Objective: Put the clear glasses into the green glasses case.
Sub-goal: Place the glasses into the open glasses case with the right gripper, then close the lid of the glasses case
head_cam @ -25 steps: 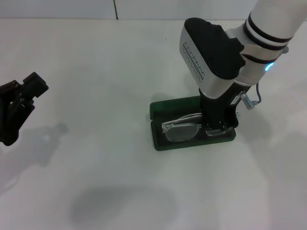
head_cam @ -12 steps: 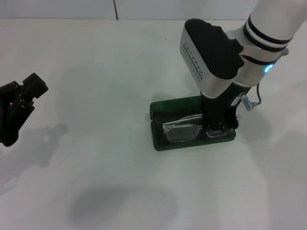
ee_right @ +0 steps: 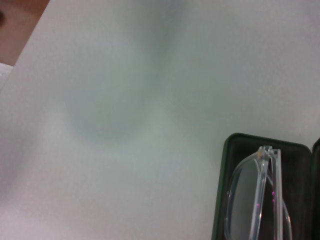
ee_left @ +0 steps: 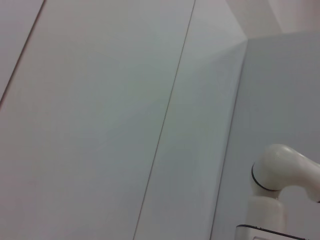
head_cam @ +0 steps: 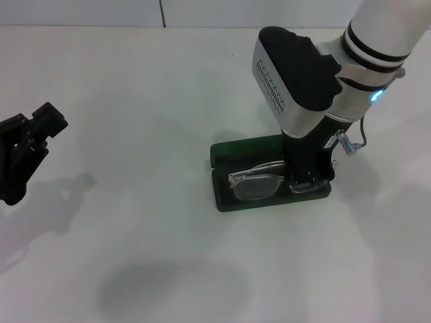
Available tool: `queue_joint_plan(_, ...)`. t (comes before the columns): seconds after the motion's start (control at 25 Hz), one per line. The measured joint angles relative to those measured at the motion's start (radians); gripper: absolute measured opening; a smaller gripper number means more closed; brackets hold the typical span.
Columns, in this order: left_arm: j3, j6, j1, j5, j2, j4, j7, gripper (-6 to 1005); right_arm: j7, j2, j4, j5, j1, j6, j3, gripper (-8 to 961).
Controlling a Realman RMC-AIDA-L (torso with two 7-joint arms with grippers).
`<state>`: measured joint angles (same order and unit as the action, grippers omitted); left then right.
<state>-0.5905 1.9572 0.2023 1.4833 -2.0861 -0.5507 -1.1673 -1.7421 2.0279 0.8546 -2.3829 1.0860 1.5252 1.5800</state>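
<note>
Although the placing looks nearly finished, whether the release is still to come can't be made out. Nearest in the head view, the open half of the green glasses case (head_cam: pixel 225 200) lies flat on the white table (head_cam: pixel 148 108), dark lining up. The clear glasses (head_cam: pixel 256 185) are over this tray, one lens plainly visible toward the case's left end, the other end hidden under the arm. The right wrist view agrees: folded clear frame above the dark lining, one end close to the tray's rounded corner, within the green rim.

The right gripper (head_cam: pixel 308 176) stands directly over the right end of the case, down at the glasses. Whether its fingers are spread or pinching the frame I cannot tell; the wrist housing blocks them.

Behind the tray, the lid stands hinged back, a green strip just past the glasses.

Judgement: glasses are not yet seated in the case; what remains is seating them, letting go if the fingers are pinching, and lifting clear without dragging the frame out. The lid is not closed.

Far left, the left gripper (head_cam: pixel 27 151) is parked well apart from the case, its finger state unreadable.
</note>
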Motion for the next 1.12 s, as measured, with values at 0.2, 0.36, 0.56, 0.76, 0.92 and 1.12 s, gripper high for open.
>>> queue_joint_plan(0.2,0.000,-0.001,0.003,0.000,0.000,0.000,0.000,88,-0.001,0.000,0.002,0.001,0.003,0.000,-0.001,75)
queue_joint_plan(0.36,0.000,-0.002,0.003,0.000,0.000,0.000,0.000,88,-0.002,0.000,0.000,0.002,0.005,-0.004,0.001,90)
queue_joint_plan(0.56,0.000,-0.003,0.003,0.000,0.000,0.000,0.000,89,-0.003,0.000,0.009,0.005,0.005,-0.009,-0.001,106)
queue_joint_plan(0.76,0.000,-0.003,0.001,0.001,0.000,0.000,0.000,89,-0.013,0.000,0.039,0.004,-0.001,-0.008,-0.003,117)
queue_joint_plan(0.92,0.000,-0.003,0.000,0.002,0.001,0.000,0.000,89,-0.034,-0.001,0.078,0.005,-0.011,0.006,-0.003,118)
queue_joint_plan(1.12,0.000,0.002,0.004,-0.001,0.002,-0.003,-0.007,89,-0.069,-0.001,0.216,0.010,-0.083,0.040,-0.003,118)
